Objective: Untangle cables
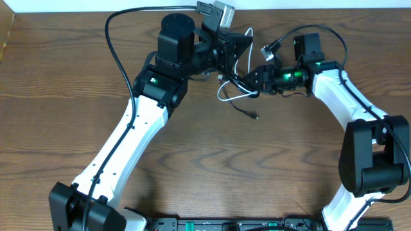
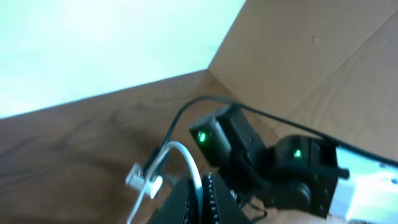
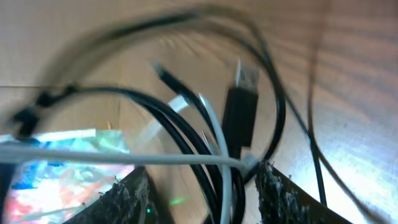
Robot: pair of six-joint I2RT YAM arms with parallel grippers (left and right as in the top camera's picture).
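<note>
1. Cables sit near the far edge of the wooden counter [image 1: 192, 160], between the two arms, which meet there from left and right.
2. We see the white cable [image 1: 223, 96] looping above the wood and rising to the left fingers [image 2: 177, 208]. These are closed, and the cord seems pinched between them.
3. The black cable [image 1: 244, 109] trails toward us and ends in a small plug [image 1: 255, 117] on the counter.
4. The right fingers [image 3: 124, 202] stand partly apart, straddling several black and white strands without clamping any. A black USB plug [image 3: 239, 115] hangs just beyond them.
5. We judge the task unfinished: the two cords cross and overlap in one cluster of loops, and neither lies by itself. Pulling them apart is what remains.
6. We find no brand, label or readable writing; only green lights [image 1: 282, 77] glow on the arms.
</note>
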